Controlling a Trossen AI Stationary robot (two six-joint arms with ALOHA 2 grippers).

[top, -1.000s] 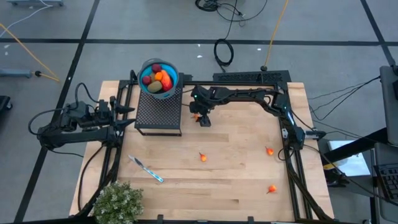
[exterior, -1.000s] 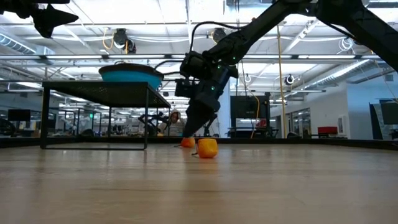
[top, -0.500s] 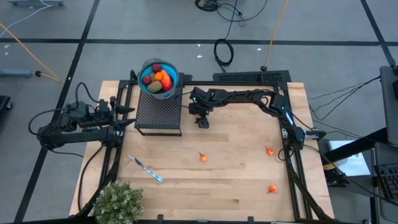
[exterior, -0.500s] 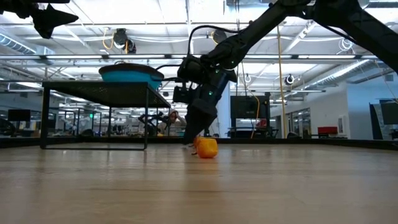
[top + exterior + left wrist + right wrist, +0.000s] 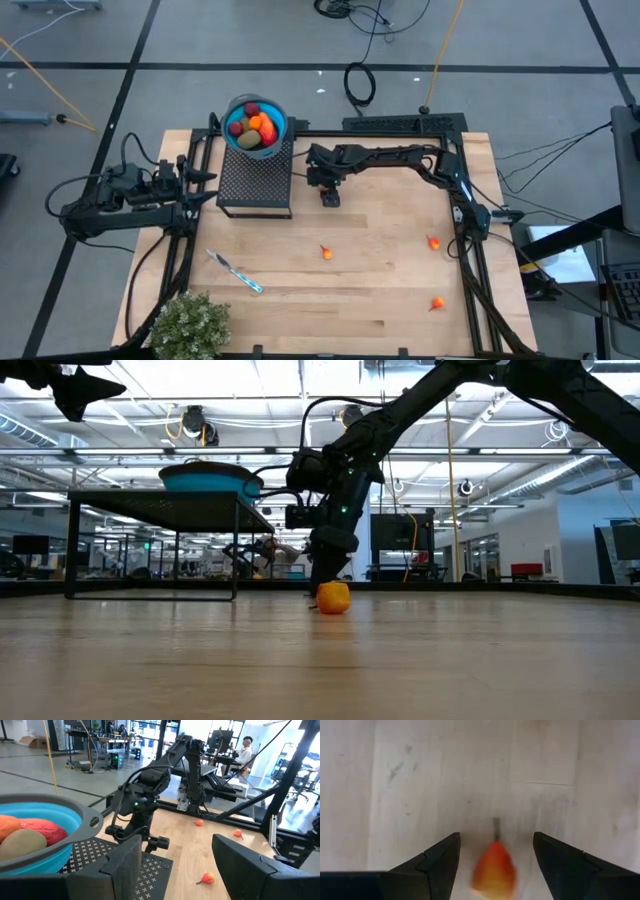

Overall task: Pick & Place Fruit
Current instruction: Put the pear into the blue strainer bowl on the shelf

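— Across the centre and right, we are seeing three loose fruits [image 5: 327, 253] lying apart on the table [image 5: 380, 300].
— Farther back, we are watching the right gripper [image 5: 330, 197] pointing down, fingers apart around an orange fruit [image 5: 495, 867]. Left gripper [image 5: 207, 186], open, is hovering beside the bowl [image 5: 256, 126] holding more fruit.

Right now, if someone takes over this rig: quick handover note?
Right gripper: open, low over the table beside the black mesh stand, a small orange fruit lying between its fingers, not gripped yet.
Left gripper: open, empty, waiting at the table's left edge.
Done: several fruit sit in the blue bowl on the stand.
Left: that orange piece, plus three more loose on the table: centre, right, front right.
The blue-and-white stick and green plant sit at front left.
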